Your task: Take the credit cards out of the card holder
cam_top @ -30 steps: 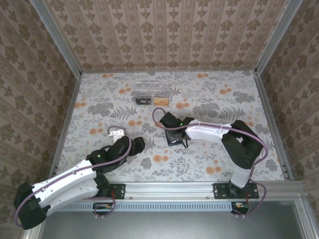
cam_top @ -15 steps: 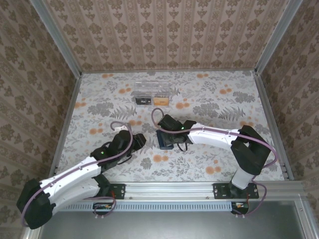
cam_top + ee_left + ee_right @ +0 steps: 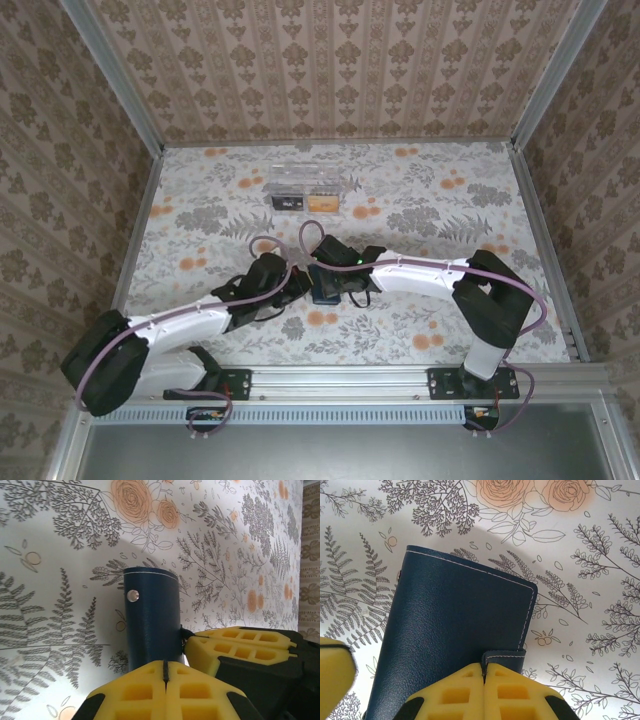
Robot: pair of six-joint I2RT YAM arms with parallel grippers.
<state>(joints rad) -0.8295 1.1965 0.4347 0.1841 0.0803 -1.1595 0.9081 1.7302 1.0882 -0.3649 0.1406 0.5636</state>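
Top external view looks down on both arms reaching in to meet near the middle of the floral-printed surface (image 3: 450, 215). Between them a small dark navy folding card holder (image 3: 323, 292) is held just above the surface by the right fingers. The left fingers (image 3: 299, 286) come at it from the left, and the right fingers (image 3: 336, 284) from the right and slightly behind.

Left wrist view looks low along the surface. It shows the card holder (image 3: 150, 625) folded shut, with white stitching along its far edge and a round metal snap stud (image 3: 132, 595) near its left side. The yellow padded left fingers (image 3: 165, 672) are pressed together with no gap, right at the holder's near end. I cannot tell whether any of the cover is caught between them. Just to the right, the other arm's yellow pads touch the holder's right edge.

Right wrist view shows the grained navy cover of the card holder (image 3: 455, 625) from above. A little snap tab (image 3: 505, 657) folds over its right edge. The right fingers (image 3: 483, 675) are clamped tight on the end of the tab.

Well back from all this stands a clear plastic box (image 3: 303, 178). Just in front of it an orange-tan card (image 3: 323, 203) lies flat beside a dark flat rectangle (image 3: 288, 204) that is too small to identify.
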